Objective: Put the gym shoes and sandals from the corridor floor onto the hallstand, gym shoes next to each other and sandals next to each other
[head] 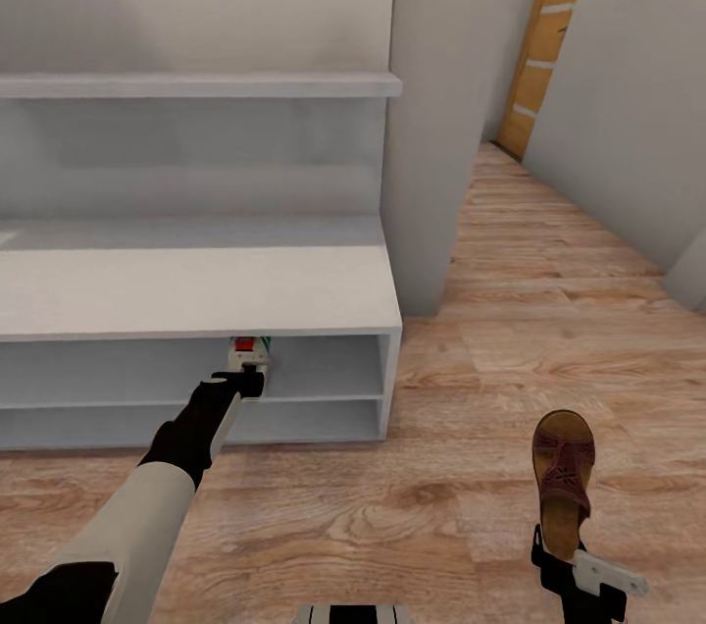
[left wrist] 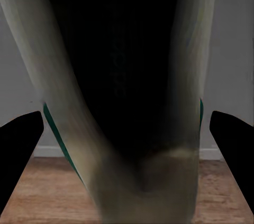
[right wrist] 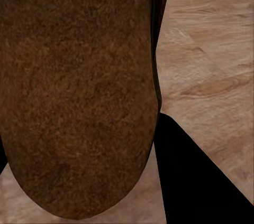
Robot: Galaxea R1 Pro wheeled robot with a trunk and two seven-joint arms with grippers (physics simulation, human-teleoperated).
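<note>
sandal: brown grainy footbed, close against the camera
finger: black, touching the sandal's edge
floor: light wood planks

One sneaker shows, held at the tip of the left gripper in the upper open shelf of the shoe rack; up close it fills the space between that gripper's two dark fingers. One sandal shows, held out ahead of the right gripper, above the floor. The one rack has two low open shelves beyond the left gripper, one bench top and one wall shelf above. Two arms and two grippers show. One door stands far ahead of the right gripper.
</note>
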